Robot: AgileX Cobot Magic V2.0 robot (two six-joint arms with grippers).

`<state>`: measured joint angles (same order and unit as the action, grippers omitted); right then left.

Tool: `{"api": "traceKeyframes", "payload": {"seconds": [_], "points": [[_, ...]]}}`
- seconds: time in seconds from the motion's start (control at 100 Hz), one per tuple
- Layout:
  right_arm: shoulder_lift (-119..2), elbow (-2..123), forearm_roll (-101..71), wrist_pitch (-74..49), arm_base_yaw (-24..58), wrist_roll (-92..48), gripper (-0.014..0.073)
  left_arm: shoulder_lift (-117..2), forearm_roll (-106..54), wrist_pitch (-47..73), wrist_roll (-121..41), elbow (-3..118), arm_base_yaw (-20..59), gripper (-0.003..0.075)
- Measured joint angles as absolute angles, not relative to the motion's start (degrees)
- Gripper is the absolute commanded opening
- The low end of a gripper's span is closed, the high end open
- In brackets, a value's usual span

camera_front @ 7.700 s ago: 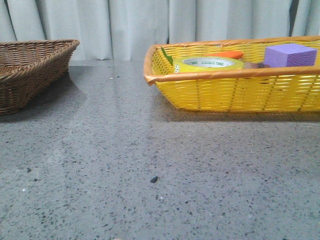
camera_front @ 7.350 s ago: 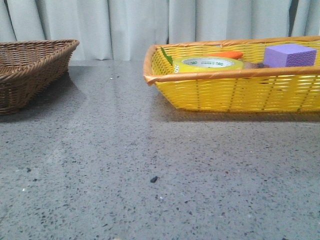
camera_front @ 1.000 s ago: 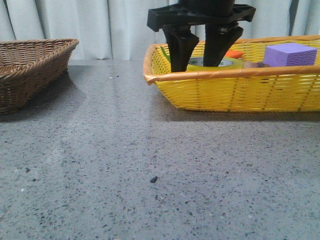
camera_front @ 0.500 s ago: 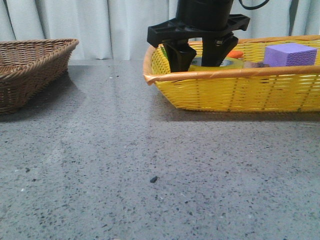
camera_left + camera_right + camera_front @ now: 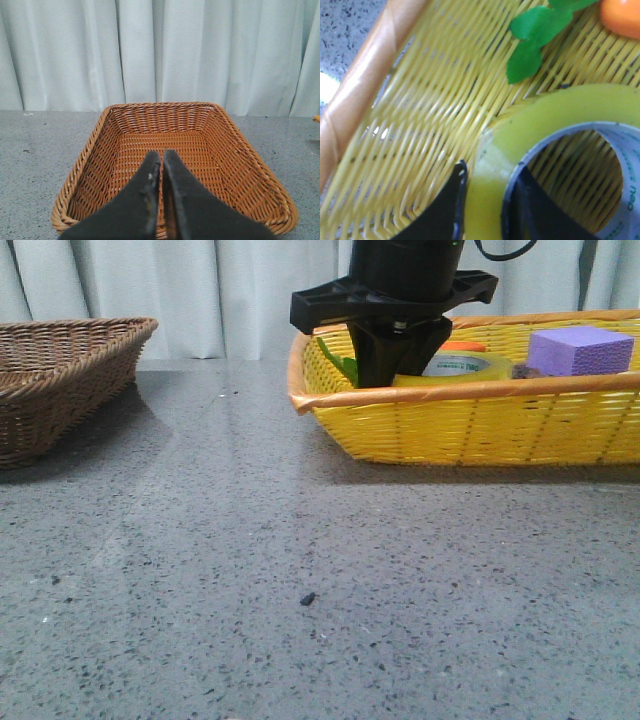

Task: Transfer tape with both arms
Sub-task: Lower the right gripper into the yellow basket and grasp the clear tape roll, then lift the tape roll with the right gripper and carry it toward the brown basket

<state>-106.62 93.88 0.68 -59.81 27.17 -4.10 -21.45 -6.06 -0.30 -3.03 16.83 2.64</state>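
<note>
The tape (image 5: 547, 107) is a wide yellow roll with a white core, lying in the yellow basket (image 5: 470, 425). In the front view the tape (image 5: 466, 367) shows just right of the dark right gripper (image 5: 397, 358), which reaches down inside the basket's left end. In the right wrist view, my right gripper (image 5: 487, 182) is shut on the roll's wall, with one finger outside and the other inside the core. My left gripper (image 5: 161, 159) is shut on nothing and hovers over the brown wicker basket (image 5: 150, 122). It does not show in the front view.
A purple foam block (image 5: 578, 348) sits at the right in the yellow basket. A green leaf (image 5: 534, 37) and an orange object (image 5: 622, 15) lie beside the tape. The basket's orange rim (image 5: 362, 87) is close to the fingers. The brown basket (image 5: 60, 380) stands at the table's far left.
The right gripper has sunk lower into the yellow basket and its fingers have closed on the tape's wall. The roll has shifted slightly to the right.
</note>
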Motion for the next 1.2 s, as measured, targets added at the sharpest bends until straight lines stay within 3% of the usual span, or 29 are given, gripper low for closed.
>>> {"api": "traceKeyframes", "payload": {"seconds": [0.23, 0.54, 0.77, 1.2], "points": [[-106.75, 96.4, 0.68, -62.71, 27.17, -4.1, -0.0074, -21.45, -6.06, -0.3, -3.03, 16.83, 2.64, -0.0021], [-106.75, 111.06, 0.79, -70.69, 28.6, -4.1, -0.0074, -21.45, -6.06, -0.3, -3.03, 16.83, 2.64, -0.0021], [-106.75, 119.4, 0.42, -72.17, 36.57, -3.99, -0.0074, -21.45, -6.06, -0.3, -3.03, 16.83, 2.64, -0.0021], [-110.82, 119.98, -2.14, -72.59, 48.89, -4.1, -0.0074, -21.45, -6.06, -0.3, -3.03, 16.83, 2.64, -0.0021]]}}
